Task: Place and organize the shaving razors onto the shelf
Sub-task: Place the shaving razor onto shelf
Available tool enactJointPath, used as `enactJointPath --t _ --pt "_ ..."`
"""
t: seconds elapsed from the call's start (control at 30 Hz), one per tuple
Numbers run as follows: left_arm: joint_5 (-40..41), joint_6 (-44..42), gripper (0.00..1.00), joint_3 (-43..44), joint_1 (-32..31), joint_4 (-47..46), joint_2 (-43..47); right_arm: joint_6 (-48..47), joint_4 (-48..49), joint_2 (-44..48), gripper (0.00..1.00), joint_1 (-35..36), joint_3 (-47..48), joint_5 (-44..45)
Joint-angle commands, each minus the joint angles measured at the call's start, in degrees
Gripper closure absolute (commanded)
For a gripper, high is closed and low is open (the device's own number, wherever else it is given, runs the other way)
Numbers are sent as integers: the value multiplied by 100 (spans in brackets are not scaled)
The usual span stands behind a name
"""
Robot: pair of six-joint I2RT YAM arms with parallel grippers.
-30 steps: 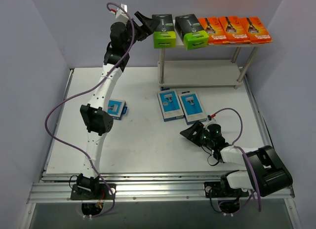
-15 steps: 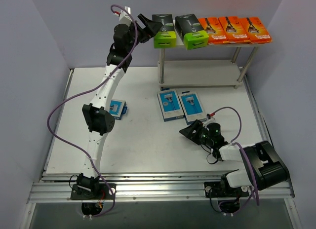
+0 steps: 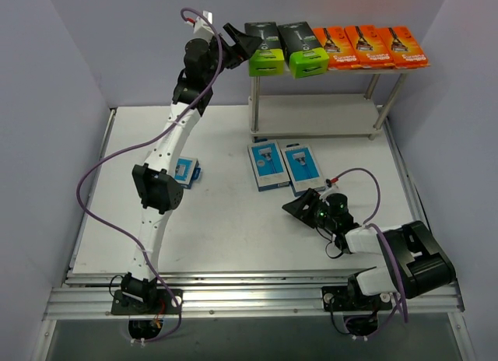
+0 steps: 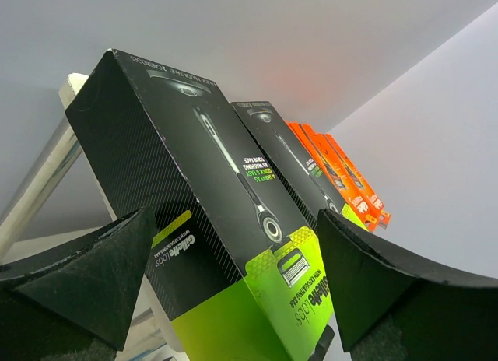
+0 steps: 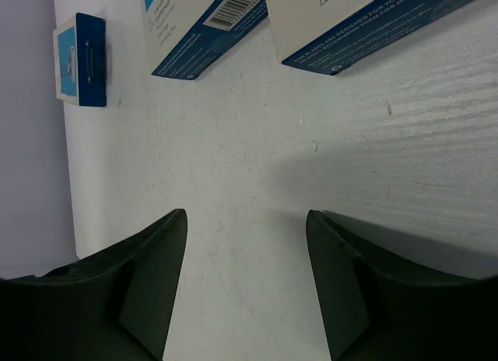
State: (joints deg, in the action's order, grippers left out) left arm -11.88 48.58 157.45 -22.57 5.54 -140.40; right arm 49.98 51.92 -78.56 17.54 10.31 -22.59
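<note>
White bench (image 3: 226, 221), lilac walls (image 3: 62, 104); nearest us the right gripper (image 3: 300, 205) hangs spread, empty, by two light blue packs (image 3: 267, 165), a third blue pack (image 3: 184, 173) lying further left. Beyond, the shelf (image 3: 311, 116) top carries two black packs (image 3: 303, 48) and three orange packs (image 3: 366, 46); the left gripper (image 3: 249, 40) gapes empty at the leftmost black.

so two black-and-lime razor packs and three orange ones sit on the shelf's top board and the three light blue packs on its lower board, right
No, the three light blue packs lie on the white table, not the shelf; top external view.
</note>
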Motion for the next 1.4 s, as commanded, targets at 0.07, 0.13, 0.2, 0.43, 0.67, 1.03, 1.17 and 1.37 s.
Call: enactJointPath --t 0.07,0.13,0.2,0.43,0.67,1.03,1.17,1.37 --pt "-16 -112 6 199 -72 -308 21 -207 -604 -185 41 -40 -81 88" --pt "-16 -129 6 216 -72 -308 13 -207 -604 -186 41 -49 -81 88" --pt "1 -129 6 216 -72 -343 4 -208 -604 -186 41 -49 -81 71" --pt "-7 -24 6 313 -72 -703 -119 -225 -622 -229 41 -84 -46 79" --pt "-51 20 6 374 -125 -914 -234 -234 -595 -344 41 -84 -20 62" --pt "-16 82 6 410 -143 -958 -339 -225 -560 -344 41 -93 -46 44" --pt "10 82 6 410 -143 -1037 -357 -216 -551 -361 41 -93 -37 26" --pt "-7 117 6 410 -143 -1116 -427 -216 -543 -396 41 -102 -29 9"
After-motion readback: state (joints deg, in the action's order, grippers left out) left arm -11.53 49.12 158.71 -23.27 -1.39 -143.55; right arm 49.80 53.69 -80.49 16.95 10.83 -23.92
